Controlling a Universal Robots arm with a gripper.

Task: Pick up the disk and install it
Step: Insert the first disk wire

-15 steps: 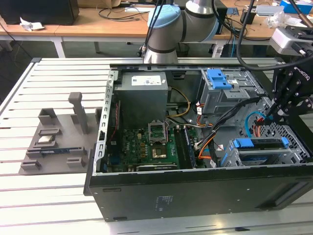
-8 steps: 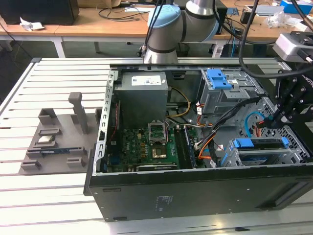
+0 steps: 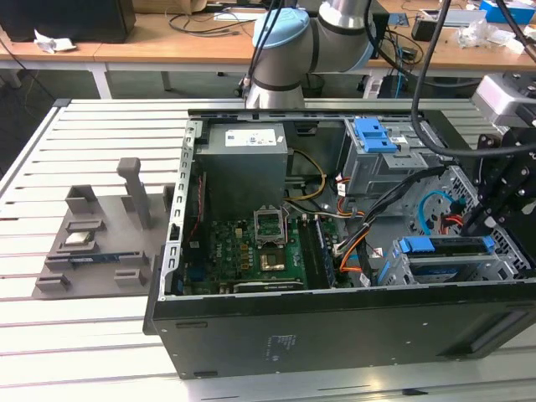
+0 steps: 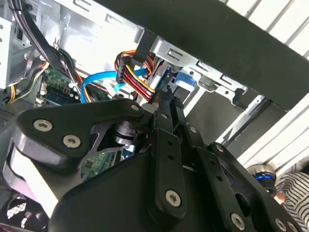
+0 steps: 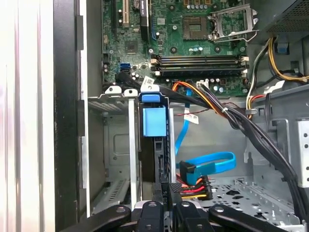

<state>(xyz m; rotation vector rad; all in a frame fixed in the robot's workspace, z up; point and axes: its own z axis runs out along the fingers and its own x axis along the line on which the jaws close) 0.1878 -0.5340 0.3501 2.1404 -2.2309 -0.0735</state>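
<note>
The disk (image 3: 444, 249), in its blue caddy, lies in the drive cage at the front corner of the open computer case (image 3: 335, 335), on the exterior view's right. In the first wrist view the disk (image 5: 155, 121) stands edge-on in its slot, blue tab toward the motherboard. My black gripper (image 3: 479, 224) hangs just above the disk's end on the exterior view's right. In both wrist views the fingers (image 5: 153, 212) sit close together, with a gap narrower than the disk. The gripper (image 4: 170, 104) points at the blue caddy (image 4: 183, 79). I see a cable plug held between its fingers.
A bundle of red, yellow and blue cables (image 5: 203, 174) runs right beside the disk's slot. An empty bay (image 5: 113, 145) lies on its other side. A blue latch (image 3: 374, 134) sits on the upper bay, near the grey power supply (image 3: 247, 163). A grey parts fixture (image 3: 92, 239) stands on the slatted table.
</note>
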